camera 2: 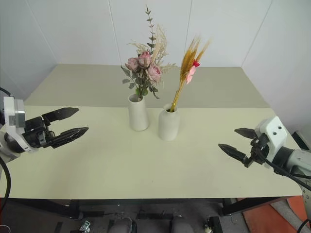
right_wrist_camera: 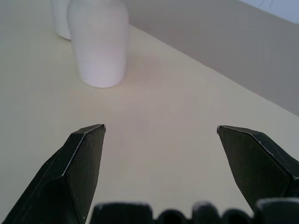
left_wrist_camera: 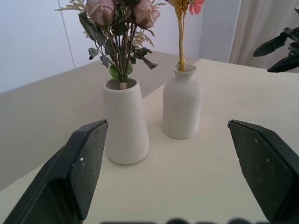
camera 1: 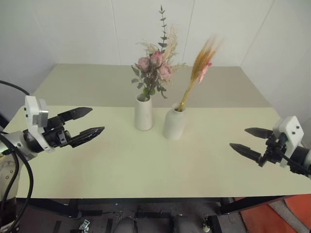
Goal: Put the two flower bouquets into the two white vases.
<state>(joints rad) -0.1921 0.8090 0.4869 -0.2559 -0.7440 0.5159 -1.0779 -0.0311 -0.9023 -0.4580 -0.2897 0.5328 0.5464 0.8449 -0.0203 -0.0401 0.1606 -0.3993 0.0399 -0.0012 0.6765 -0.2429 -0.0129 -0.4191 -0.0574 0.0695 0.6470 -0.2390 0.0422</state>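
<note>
Left eye view | left gripper (camera 1: 96, 121) spread | right gripper (camera 1: 238, 138) spread | no legible writing

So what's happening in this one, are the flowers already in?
Yes. The rose bouquet stands in the tapered vase and the straw-yellow bunch in the rounded vase, side by side and apart on the table. The left gripper and right gripper hang out to either side, jaws open, holding nothing.
</note>
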